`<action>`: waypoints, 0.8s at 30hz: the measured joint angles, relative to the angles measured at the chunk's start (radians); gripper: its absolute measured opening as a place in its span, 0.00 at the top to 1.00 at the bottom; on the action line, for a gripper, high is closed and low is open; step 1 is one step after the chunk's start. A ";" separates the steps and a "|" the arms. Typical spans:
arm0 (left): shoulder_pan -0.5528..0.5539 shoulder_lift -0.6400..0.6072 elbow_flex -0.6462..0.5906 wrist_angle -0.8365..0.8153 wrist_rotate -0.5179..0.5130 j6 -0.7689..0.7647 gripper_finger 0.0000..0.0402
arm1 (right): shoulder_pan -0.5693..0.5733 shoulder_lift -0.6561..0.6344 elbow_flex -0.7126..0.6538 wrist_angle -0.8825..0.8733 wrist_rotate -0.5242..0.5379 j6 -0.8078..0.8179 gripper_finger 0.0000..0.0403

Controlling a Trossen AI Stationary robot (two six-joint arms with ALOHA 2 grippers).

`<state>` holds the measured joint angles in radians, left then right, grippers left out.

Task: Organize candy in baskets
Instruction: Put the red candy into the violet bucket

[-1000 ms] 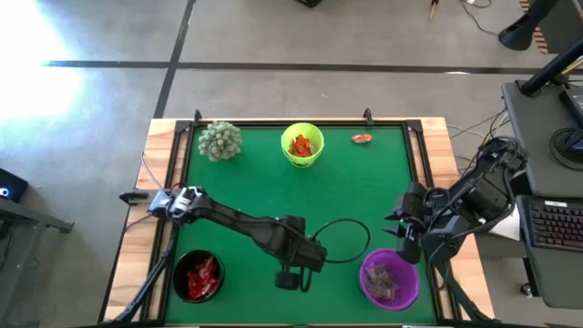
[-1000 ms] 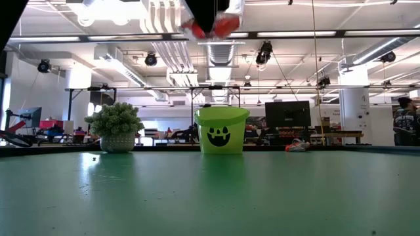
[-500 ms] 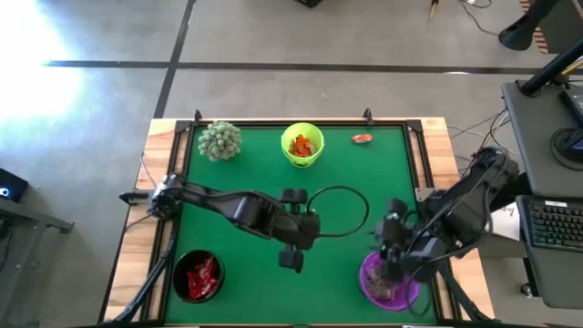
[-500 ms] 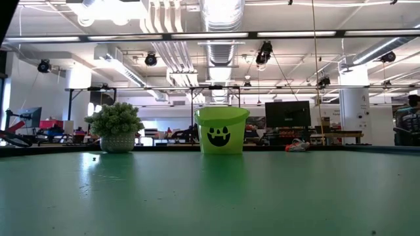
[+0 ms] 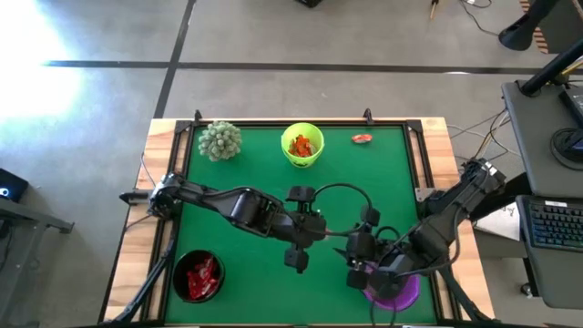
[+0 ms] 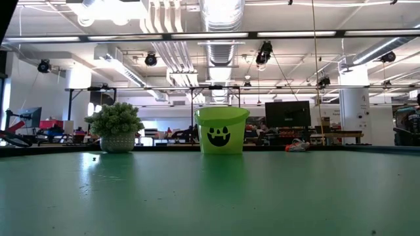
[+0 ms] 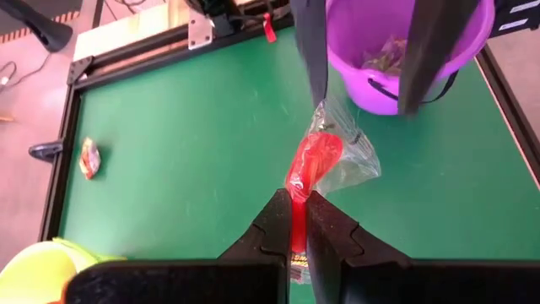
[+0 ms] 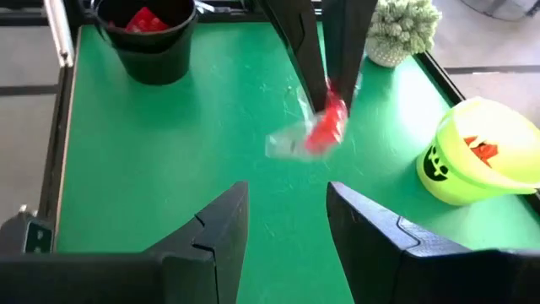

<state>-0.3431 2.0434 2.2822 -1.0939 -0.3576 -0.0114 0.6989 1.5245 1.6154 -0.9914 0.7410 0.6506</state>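
A red candy [image 7: 310, 165] in a clear wrapper is clamped by the closed left gripper [image 5: 296, 259] above mid-table, its long axis running away from the fingers toward the purple basket [image 5: 393, 290]; the right gripper [image 5: 356, 270], jaws apart, is held just beside it; the green table [image 5: 255, 173] stands in an open workshop.

spiky plant [image 5: 219, 140], green table mat [image 5: 246, 178]

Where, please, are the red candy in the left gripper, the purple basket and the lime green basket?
red wrapped candy [image 7: 314, 160], left wrist view, red middle.
purple plastic basket [image 7: 483, 34], left wrist view, outer wall.
lime green plastic basket [image 8: 456, 181], right wrist view, front wall.
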 joint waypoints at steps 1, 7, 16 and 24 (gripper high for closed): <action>0.000 0.000 0.000 0.007 0.000 0.008 1.00 | -0.005 0.006 0.000 0.014 0.001 0.000 0.62; 0.002 0.000 0.000 0.022 0.000 0.021 1.00 | -0.035 0.027 0.000 0.059 0.027 -0.007 0.62; 0.013 0.000 0.000 0.029 0.000 0.030 1.00 | -0.052 0.016 0.000 0.074 0.066 -0.008 0.62; 0.024 -0.001 -0.002 0.043 0.001 0.067 1.00 | -0.075 0.015 0.000 0.096 0.073 -0.013 0.68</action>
<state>-0.3187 2.0422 2.2807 -1.0514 -0.3569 0.0551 0.6239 1.5394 1.6154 -0.8953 0.8143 0.6378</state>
